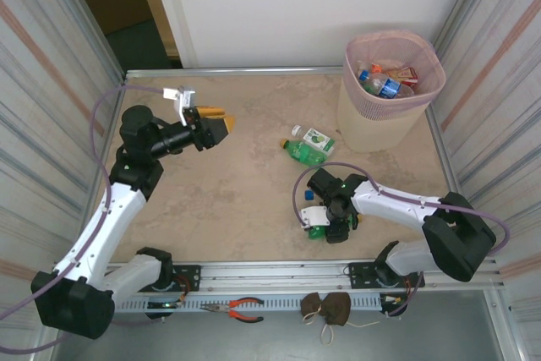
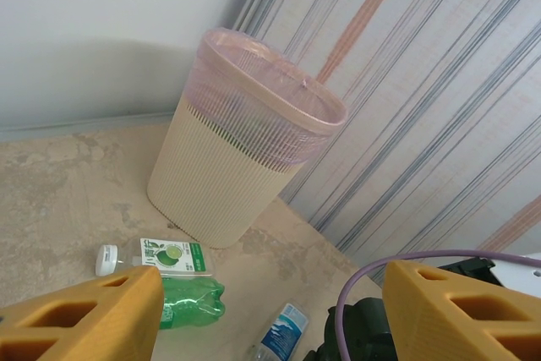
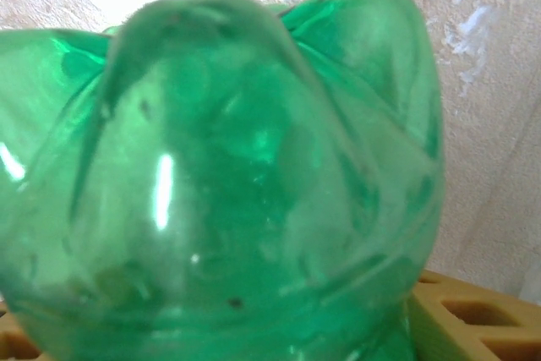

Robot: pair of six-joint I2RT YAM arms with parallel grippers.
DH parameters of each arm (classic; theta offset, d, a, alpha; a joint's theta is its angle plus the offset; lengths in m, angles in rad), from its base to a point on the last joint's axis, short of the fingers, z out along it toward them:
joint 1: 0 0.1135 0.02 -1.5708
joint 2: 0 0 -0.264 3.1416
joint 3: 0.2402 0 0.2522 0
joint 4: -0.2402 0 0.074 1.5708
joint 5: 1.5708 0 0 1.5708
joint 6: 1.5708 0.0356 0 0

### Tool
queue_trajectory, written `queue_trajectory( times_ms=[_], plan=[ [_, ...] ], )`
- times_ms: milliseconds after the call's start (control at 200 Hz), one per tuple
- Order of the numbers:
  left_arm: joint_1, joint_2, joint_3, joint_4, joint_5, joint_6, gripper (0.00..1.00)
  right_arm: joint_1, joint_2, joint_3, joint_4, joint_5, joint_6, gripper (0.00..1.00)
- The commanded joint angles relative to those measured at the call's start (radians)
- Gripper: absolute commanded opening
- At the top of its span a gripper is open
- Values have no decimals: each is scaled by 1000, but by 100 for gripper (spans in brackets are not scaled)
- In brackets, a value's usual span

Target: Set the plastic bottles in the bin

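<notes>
The right gripper (image 1: 330, 222) is straddling a green plastic bottle (image 1: 316, 216) that is lying on the beige counter (image 1: 228, 200), base toward the wrist. Whether it is pinching yet, I cannot tell. The left gripper (image 1: 216, 125) is hanging spread and empty, farther from the pink latticed bin (image 1: 363, 123).

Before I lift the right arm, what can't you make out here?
- Right end effector grip: top view, its own body covers the fingertips; right wrist view, the green bottle blocks them.
- What lies deeper in the bin: top view, the upper bottles cover it.
- Blue-labelled bottle: left wrist view, cut by bottom edge.
</notes>
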Motion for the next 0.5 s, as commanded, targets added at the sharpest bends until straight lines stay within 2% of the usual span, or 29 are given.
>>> queue_trajectory(
  times_ms=[0,230,496],
  plan=[
    [8,-34,-9,29,21,-10,69,-4,-13,32,-45,-28,19,61],
    [9,-39,-5,27,11,-18,70,-7,-69,126,-133,-97,70,58],
    [8,-37,16,10,-7,-15,70,-100,-168,306,-189,-320,216,59]
  ],
)
